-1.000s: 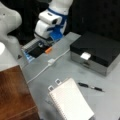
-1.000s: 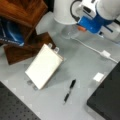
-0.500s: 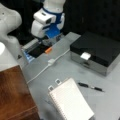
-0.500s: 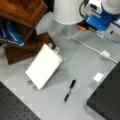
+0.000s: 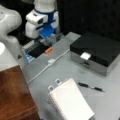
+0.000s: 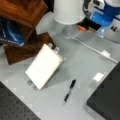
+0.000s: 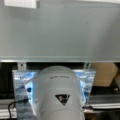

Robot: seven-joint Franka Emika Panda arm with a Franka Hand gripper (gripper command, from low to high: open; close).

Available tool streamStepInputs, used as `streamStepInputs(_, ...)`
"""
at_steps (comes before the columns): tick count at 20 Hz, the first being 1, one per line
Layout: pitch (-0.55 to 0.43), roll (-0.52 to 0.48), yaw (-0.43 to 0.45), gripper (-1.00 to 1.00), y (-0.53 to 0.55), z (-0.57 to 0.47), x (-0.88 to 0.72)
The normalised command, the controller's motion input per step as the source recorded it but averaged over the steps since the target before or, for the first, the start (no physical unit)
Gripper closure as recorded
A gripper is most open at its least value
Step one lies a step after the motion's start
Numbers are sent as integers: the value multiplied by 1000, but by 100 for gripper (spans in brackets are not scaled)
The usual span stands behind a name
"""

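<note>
gripper [image 5: 48, 37] high at the table's far edge, jaws' state cannot tell | nearest: orange block [image 5: 48, 50] just beside white cable [image 5: 51, 61] | step: closing on block | next: careful alignment over block

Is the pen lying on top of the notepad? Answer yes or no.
No, in a front view the pen lies on the grey table, apart from the notepad.

Grey tabletop [image 5: 67, 67], matt, evenly lit, no hard shadows. Behind its far edge in a front view, a black backdrop [image 5: 95, 17]. Dark wooden furniture [image 5: 12, 95] abuts the tabletop's near-left corner in that view; in a front view it stands at the top-left corner [image 6: 22, 12]. A black perforated board [image 6: 12, 107] lies along the bottom-left edge.
</note>
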Motion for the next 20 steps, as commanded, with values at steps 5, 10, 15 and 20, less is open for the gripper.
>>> streamStepInputs(5,-301,264,5,100,-64,-197,-372)
streamStepInputs(10,-218,205,16,100,-7,-183,-212)
streamStepInputs(15,-174,213,26,100,33,-219,-118)
streamStepInputs(20,-160,212,28,100,90,-274,-106)
